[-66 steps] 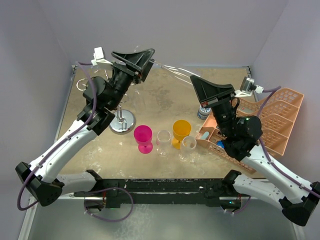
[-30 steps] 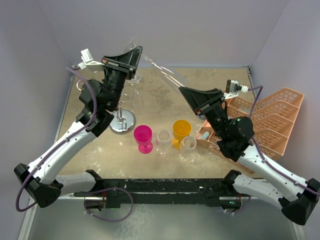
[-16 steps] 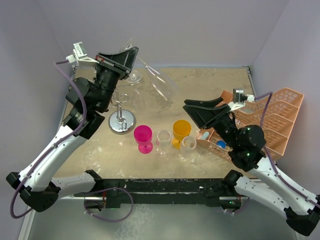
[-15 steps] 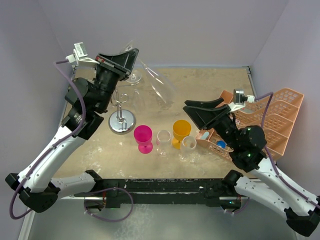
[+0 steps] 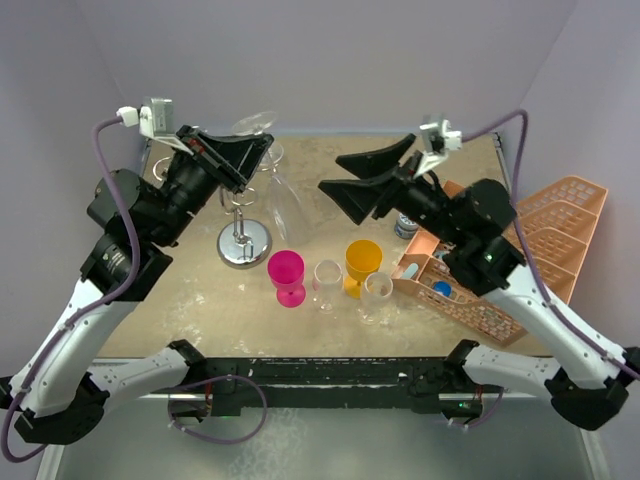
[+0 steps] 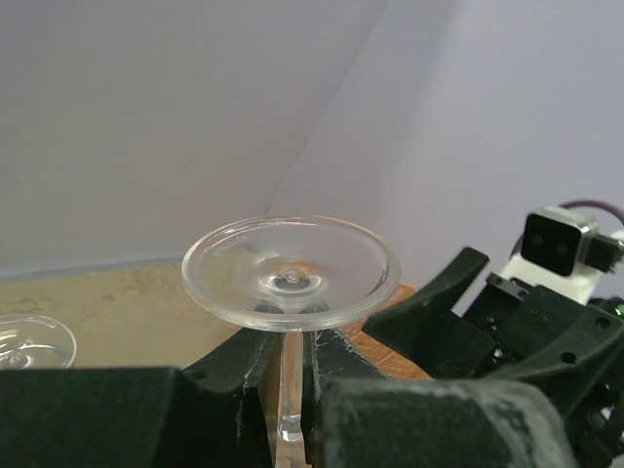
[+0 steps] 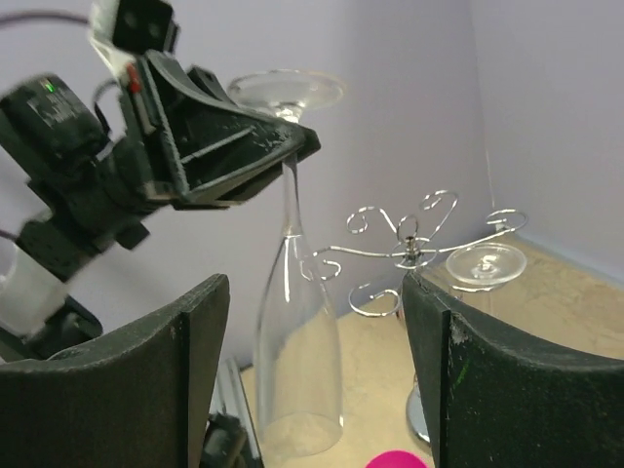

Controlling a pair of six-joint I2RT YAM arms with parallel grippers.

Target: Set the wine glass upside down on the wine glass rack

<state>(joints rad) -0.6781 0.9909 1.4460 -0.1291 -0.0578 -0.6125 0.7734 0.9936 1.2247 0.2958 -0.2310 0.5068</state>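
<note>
Left gripper [image 5: 255, 152] pinches the wine glass [image 7: 295, 331] by its stem, bowl down — right gripper [image 5: 335, 175] gapes empty alongside.

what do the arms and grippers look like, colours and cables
The left arm and right arm have white shell links with black joints. The left gripper and right gripper are black and wedge-shaped, with a small white camera box at the wrist. A purple cable runs along each arm.

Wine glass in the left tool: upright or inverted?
Inverted. The wine glass hangs bowl down with its foot on top, its stem clamped in the left tool.
</note>
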